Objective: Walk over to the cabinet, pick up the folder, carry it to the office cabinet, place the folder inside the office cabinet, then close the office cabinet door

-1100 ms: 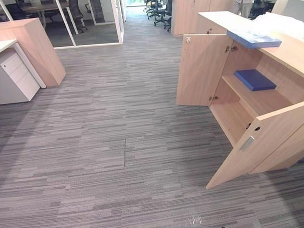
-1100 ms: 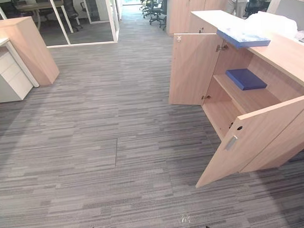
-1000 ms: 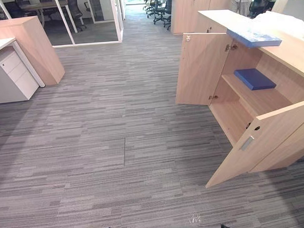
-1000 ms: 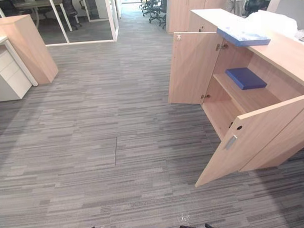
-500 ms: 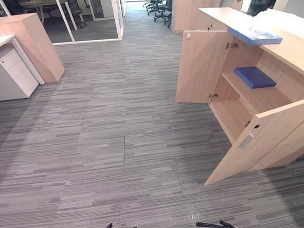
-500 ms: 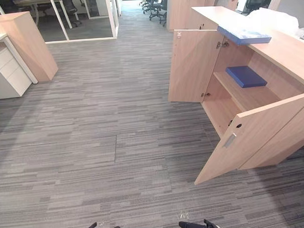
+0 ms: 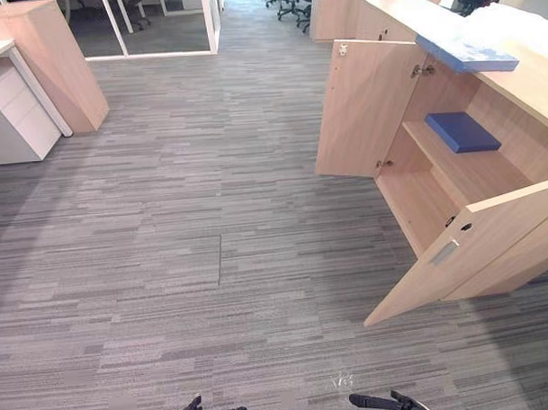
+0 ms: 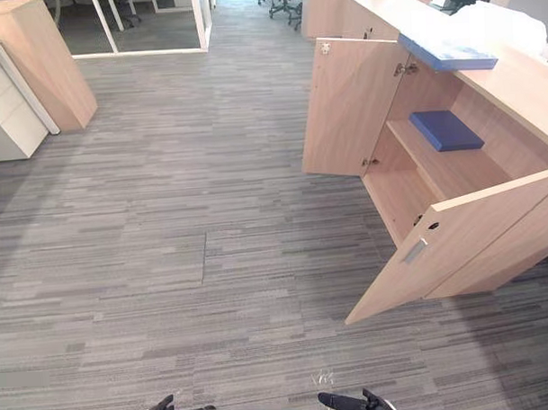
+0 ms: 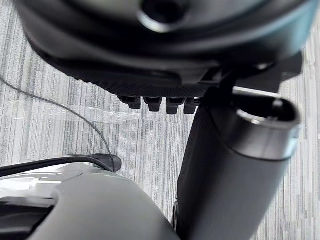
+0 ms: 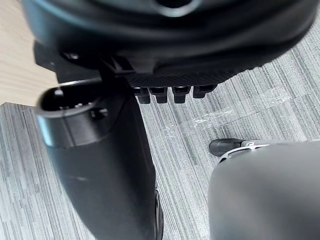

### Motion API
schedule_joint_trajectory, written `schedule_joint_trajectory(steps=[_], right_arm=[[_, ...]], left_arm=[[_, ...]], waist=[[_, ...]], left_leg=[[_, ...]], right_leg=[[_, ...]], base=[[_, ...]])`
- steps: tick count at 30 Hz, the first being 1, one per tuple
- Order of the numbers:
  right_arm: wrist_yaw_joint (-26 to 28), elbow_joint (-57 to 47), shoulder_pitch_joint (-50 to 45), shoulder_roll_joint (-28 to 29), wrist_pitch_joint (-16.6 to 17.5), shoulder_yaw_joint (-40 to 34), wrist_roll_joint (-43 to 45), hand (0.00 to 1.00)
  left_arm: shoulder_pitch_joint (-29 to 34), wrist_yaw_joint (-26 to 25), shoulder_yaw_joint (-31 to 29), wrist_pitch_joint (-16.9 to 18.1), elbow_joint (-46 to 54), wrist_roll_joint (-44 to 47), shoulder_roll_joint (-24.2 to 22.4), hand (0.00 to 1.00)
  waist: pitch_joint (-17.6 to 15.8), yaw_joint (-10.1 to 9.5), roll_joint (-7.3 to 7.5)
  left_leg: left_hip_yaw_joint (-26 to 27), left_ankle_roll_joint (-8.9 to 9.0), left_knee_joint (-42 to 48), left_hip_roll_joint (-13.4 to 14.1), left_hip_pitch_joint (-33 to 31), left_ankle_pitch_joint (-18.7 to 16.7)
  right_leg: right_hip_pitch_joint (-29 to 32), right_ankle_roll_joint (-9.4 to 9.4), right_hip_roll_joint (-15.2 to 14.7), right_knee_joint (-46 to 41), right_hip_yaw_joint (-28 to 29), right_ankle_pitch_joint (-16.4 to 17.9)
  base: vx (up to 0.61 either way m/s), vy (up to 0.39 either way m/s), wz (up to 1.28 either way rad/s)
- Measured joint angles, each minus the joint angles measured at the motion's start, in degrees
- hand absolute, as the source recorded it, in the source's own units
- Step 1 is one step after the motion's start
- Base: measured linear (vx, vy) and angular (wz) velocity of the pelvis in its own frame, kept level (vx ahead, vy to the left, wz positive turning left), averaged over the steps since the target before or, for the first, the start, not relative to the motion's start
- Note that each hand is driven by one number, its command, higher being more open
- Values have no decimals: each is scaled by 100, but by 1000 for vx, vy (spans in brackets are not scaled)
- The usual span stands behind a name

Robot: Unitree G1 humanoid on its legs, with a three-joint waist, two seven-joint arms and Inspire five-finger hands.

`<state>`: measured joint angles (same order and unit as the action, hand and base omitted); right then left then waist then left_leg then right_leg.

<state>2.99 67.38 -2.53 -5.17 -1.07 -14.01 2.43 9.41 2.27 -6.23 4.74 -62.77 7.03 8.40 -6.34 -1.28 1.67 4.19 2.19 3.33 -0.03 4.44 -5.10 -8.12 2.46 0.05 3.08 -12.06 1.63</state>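
"Hanging slack at my sides, that's both of them. My left hand (image 9: 150, 55) has its fingers (image 9: 152, 103) relaxed toward the grey carpet (image 7: 211, 216) with nothing in them, and my right hand (image 10: 170, 45) is just as empty and loose."

"So where's the folder?"

"Well apart from me, ahead and to my right. The light blue folder (image 7: 467, 52) lies flat on top of the wooden cabinet (image 7: 531, 92), one end jutting out over the front edge above the opening. A darker blue flat thing (image 7: 462, 131) sits on the shelf (image 7: 462, 171) inside; I take that one for another folder, not mine."

"What's the step, then?"

"Walking in, I reckon. Nothing is picked up yet."

"How do you do it well?"

"I'd mind the near door (image 7: 478, 247). It swings wide into my path, handle (image 7: 444, 253) outward, so I'd curve left round its edge and square up between it and the far door (image 7: 365, 107). I'd keep my arms low and tucked in until I've stopped. Then I'd use the overhang: thumb under the jutting end, fingers on top."

"Any risk?"

"Clipping the near door, or nudging the white wrapped bundle (image 7: 511, 21) near the folder."
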Motion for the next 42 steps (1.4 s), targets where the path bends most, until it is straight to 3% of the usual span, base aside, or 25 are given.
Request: schedule_joint_trajectory(steps=[2, 5, 8, 11, 13, 14, 15, 16, 17, 18, 20, 21, 22, 24, 25, 26, 27, 28, 32, 34, 35, 38, 39, 40, 42], right_arm=[[51, 62, 145, -15, 2, 6, 6, 100], [51, 64, 297, -76, 2, 152, 13, 100], [50, 93, 351, -118, -11, 231, 10, 100], [50, 104, 426, -94, -57, 226, 5, 100], [47, 113, 464, -109, -94, 228, -5, 100], [47, 120, 471, -110, -96, 226, -5, 100], [43, 196, 518, -63, -88, 184, -9, 100], [47, 364, 597, 33, -89, 116, -9, 100], [50, 404, 631, 63, -70, 117, -53, 100], [60, 379, 628, 84, -5, 52, -54, 100], [85, 319, 634, 99, -3, -282, -17, 100], [84, 263, 638, 126, 3, -410, -12, 100], [70, 104, 645, 69, 17, -498, -12, 100], [68, 26, 712, 34, 41, -478, -15, 100], [65, 32, 742, 45, 39, -453, -16, 100], [48, -29, 790, 57, 55, -371, -20, 100], [48, -63, 824, 76, 77, -324, -21, 100], [46, -119, 884, 96, 101, -277, -20, 100], [39, -142, 1004, 178, 138, -209, -11, 100], [24, -123, 1035, 210, 129, -219, -13, 100], [21, -93, 1029, 205, 121, -218, -18, 100], [43, 10, 1079, 182, 119, -224, -16, 100], [54, 37, 1068, 212, 129, -229, -13, 100], [56, 100, 1029, 254, 128, -229, -10, 100], [55, 65, 900, 256, 121, -211, -3, 100]], left_arm=[[-143, 61, -223, 22, 22, 227, -49, 100], [-346, 71, -423, 46, 151, 502, -144, 100], [-456, 72, -402, 58, 203, 532, -197, 100], [-586, 71, -358, 85, 232, 608, -205, 100], [-596, 25, -282, 93, 237, 610, -211, 100], [-594, 12, -248, 94, 237, 611, -225, 100], [-600, -1, -214, 89, 235, 613, -204, 100], [-613, 2, -139, 98, 259, 609, -130, 100], [-621, -7, -114, 95, 285, 590, -122, 100], [-662, -14, -25, 93, 297, 569, -91, 100], [-661, -22, 150, 70, 284, 559, 24, 100], [-639, -17, 268, 58, 285, 474, 86, 100], [-596, -36, 596, 70, 299, 264, 183, 100], [-596, -34, 893, 92, 316, -106, 214, 100], [-594, -23, 1001, 95, 316, -180, 214, 100], [-599, 34, 1199, 95, 309, -320, 210, 100], [-613, 57, 1266, 94, 307, -326, 209, 100], [-676, 93, 1373, 89, 291, -326, 198, 100], [-785, 89, 1625, 79, 280, -328, 171, 100], [-821, 79, 1637, 70, 233, -327, 127, 100], [-824, 71, 1632, 71, 227, -328, 112, 100], [-841, 80, 1512, 48, 77, -541, 9, 100], [-847, 90, 1303, 14, 46, -571, -44, 100], [-840, 92, 936, -16, 13, -559, -85, 100], [-720, 44, 418, -42, 80, -497, -221, 100]], waist=[[-197, -32, -45], [-404, -123, -141], [-411, -143, -222], [-457, -146, -252], [-471, -153, -375], [-471, -155, -431], [-493, -147, -419], [-460, -161, -226], [-425, -155, -202], [-385, -135, -161], [-378, -128, -19], [-390, -126, 55], [-371, -116, 37], [-329, -50, -7], [-306, -48, -57], [-262, -23, -154], [-272, -7, -172], [-361, 13, -225], [-451, 8, -286], [-488, 15, -283], [-482, -10, -310], [-417, 19, -505], [-406, 70, -501], [-397, 97, -480], [-418, 89, -657]], left_leg=[[206, 126, 1613, 240, -723, -613], [629, 186, 3703, 735, -1758, -907], [627, 62, 3336, 886, -2146, -942], [613, 85, 1886, 888, -2508, -465], [469, 267, 495, 939, -2514, 209], [436, 283, 280, 981, -2507, 293], [518, 337, 382, 933, -2453, 909], [530, 301, 795, 666, -2505, 1015], [461, 264, 1031, 569, -2582, 992], [510, -145, 1495, 438, -2637, 688], [753, -454, 1876, 197, -2266, 177], [894, -569, 1806, 40, -1854, 7], [1032, -702, 1516, -157, -1171, -191], [1008, -719, 900, -284, -396, -193], [1013, -719, 727, -273, -165, -192], [1047, -716, 380, -241, 212, -190], [1060, -713, 282, -242, 342, -189], [1074, -670, 157, -228, 553, -215], [1122, -343, -11, -186, 855, -411], [1146, -97, -241, -54, 1176, -574], [1152, -21, -275, 29, 1264, -620], [1420, 300, -79, 504, 1357, -793], [1499, 550, 652, 773, 1133, -965], [1600, 574, 2077, 1140, 686, -1043], [1611, -90, 4587, 1976, -102, -622]], right_leg=[[-13, -250, 123, -25, -21, 58], [-173, -474, 233, -124, 5, 185], [-209, -413, 133, -182, 15, 300], [-214, -203, -234, -204, 44, 457], [-388, 94, -508, -235, 141, 681], [-460, 194, -557, -236, 168, 754], [-643, 360, -780, -234, 181, 919], [-717, 310, -1098, -341, 189, 1006], [-651, 278, -1211, -538, 190, 993], [-442, 284, -1462, -1168, 204, 955], [-73, 363, -1953, -2683, 258, 782], [204, 78, -2283, -3679, 238, 403], [700, -497, -2780, -5237, 58, -333], [1115, -647, -3071, -6538, -593, -171], [1215, -628, -3033, -6665, -815, -29], [1461, -403, -2830, -6526, -1288, 438], [1555, -328, -2753, -6346, -1451, 598], [1611, -196, -2547, -5683, -1814, 836], [1788, -100, -1883, -2878, -2524, 684], [1761, -469, -1611, -1965, -2905, -268], [1728, -683, -1544, -2000, -2942, -343], [1752, -806, -1110, -2362, -2958, 222], [1673, -805, -858, -2300, -2910, 365], [1424, -814, -559, -1980, -2816, 387], [863, -883, 48, -1384, -2418, 367]], base=[[-90, -36, 6], [-51, -18, 3], [72, 40, 0], [250, 224, -3], [330, 310, -16], [413, 383, -25], [461, 431, -34], [464, 414, -37], [474, 389, -40], [481, 384, -30], [509, 408, -30], [522, 379, -38], [516, 362, -31], [428, 271, -14], [508, 270, -18], [394, 178, -18], [459, 158, -18], [410, 55, -11], [329, -26, -2], [341, -133, 14], [396, -187, -11], [432, -232, -40], [440, -319, -52], [520, -398, -72], [458, -256, -112]])
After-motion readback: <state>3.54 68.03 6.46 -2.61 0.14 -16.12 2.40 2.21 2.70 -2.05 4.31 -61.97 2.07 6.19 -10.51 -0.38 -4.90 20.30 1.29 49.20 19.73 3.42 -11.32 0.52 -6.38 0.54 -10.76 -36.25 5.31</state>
